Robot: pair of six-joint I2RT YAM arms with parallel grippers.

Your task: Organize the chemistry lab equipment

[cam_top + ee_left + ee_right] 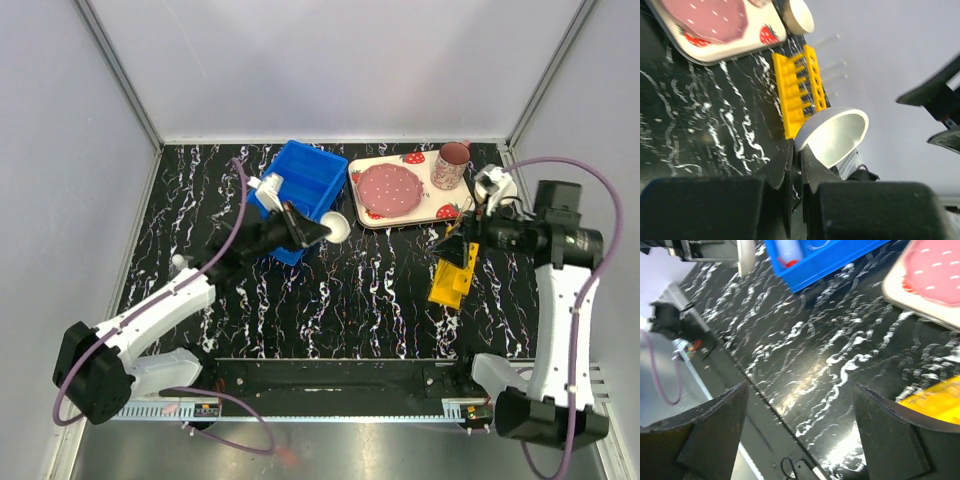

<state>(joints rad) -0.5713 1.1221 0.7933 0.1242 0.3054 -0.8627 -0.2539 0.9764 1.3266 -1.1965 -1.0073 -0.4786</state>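
Note:
My left gripper is shut on the rim of a small white round dish and holds it above the table beside a blue bin. In the left wrist view the fingers pinch the dish. A white squeeze bottle with a red nozzle lies in the bin, and it also shows in the right wrist view. A yellow holed rack lies on the table at the right, with thin clear tubes sticking out of it. My right gripper is open and empty well above the rack. No beaker can be made out.
A strawberry-print tray with a pink round mat and a pink mug stands at the back right. A cream bowl sits beside the tray near the right wrist. The enclosure walls close the back and both sides.

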